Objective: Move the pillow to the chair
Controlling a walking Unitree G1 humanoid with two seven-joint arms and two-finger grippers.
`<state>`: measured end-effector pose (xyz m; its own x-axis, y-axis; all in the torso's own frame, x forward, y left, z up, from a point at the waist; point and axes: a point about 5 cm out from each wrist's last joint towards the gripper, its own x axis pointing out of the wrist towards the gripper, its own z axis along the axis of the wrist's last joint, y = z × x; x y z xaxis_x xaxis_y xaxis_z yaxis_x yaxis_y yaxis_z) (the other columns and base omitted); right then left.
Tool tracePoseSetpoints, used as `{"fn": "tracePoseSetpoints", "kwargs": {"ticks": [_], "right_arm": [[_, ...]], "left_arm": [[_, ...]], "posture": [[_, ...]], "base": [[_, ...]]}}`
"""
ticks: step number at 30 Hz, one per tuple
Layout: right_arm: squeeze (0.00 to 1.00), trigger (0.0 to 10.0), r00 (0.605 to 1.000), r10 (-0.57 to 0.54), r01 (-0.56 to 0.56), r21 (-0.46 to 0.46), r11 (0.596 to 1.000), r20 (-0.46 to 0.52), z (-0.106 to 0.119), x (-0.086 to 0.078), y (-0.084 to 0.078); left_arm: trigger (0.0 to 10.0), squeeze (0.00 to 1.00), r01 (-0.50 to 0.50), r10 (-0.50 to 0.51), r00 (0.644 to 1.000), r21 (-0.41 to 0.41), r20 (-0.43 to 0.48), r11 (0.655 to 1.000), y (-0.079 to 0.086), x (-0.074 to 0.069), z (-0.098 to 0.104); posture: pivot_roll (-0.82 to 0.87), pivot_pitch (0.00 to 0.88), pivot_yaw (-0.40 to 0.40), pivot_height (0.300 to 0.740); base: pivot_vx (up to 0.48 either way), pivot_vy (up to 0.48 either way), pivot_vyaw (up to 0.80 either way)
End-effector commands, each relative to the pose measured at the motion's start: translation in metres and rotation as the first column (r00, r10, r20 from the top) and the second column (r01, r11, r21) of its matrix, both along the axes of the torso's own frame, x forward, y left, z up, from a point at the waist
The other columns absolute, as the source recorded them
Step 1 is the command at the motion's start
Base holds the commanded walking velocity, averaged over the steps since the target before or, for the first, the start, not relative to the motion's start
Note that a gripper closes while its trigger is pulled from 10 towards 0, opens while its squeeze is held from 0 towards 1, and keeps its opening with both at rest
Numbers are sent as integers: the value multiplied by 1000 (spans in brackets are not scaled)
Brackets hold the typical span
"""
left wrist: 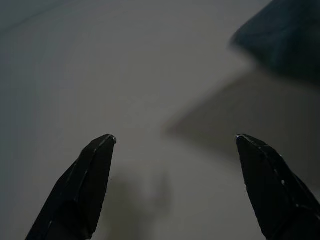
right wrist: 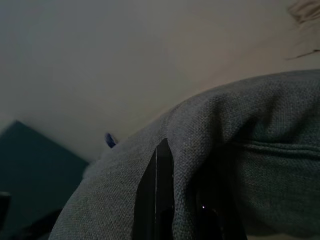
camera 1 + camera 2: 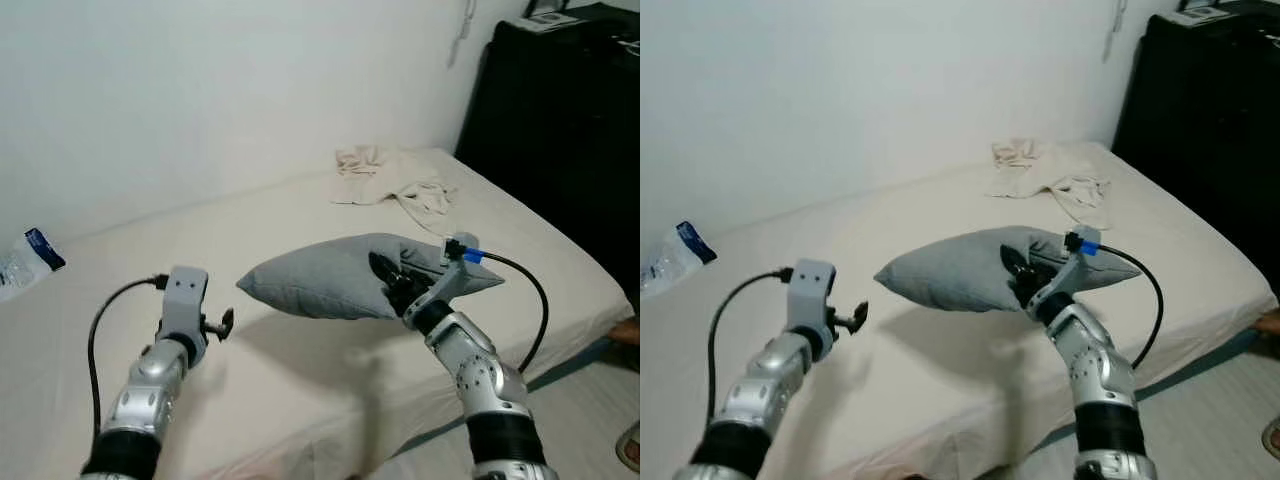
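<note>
We have the grey pillow pinched in our right gripper, long axis running leftward (lifted off bed); left gripper gapes empty beside it.

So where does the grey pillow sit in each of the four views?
Left eye: pillow centre, lifted off the bed, pinched by the right gripper.
Right eye: centre.
Left wrist: dark corner, upper right.
Right wrist: lower right, around a finger.
Shared landmark: beige cloth behind it.

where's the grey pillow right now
The grey pillow is held above the bed in the right gripper, right of centre in the head views, nearer than the crumpled cloth.
</note>
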<state>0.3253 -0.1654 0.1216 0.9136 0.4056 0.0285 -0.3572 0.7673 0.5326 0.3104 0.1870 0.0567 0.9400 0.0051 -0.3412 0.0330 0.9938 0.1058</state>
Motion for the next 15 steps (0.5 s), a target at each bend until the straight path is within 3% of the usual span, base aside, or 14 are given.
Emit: {"fn": "tracePoseSetpoints", "kwargs": {"ticks": [1,9,15], "right_arm": [[0,10000,994,52,-52,-2,999,94,14,2,12],[0,10000,999,29,-25,-85,996,39,-7,-4,13],[0,10000,999,-28,24,-198,980,-17,-31,-19,1]], "left_arm": [[10000,0,-52,55,998,76,-41,996,13,-7,-11],[10000,0,-55,78,992,222,-96,973,24,-18,-30],[10000,0,-26,60,990,250,-128,968,25,-30,-42]], "posture": [[-92,32,56,740],[-85,23,57,740],[-84,33,56,740]], "base": [[0,0,775],[0,0,773],[0,0,774]]}}
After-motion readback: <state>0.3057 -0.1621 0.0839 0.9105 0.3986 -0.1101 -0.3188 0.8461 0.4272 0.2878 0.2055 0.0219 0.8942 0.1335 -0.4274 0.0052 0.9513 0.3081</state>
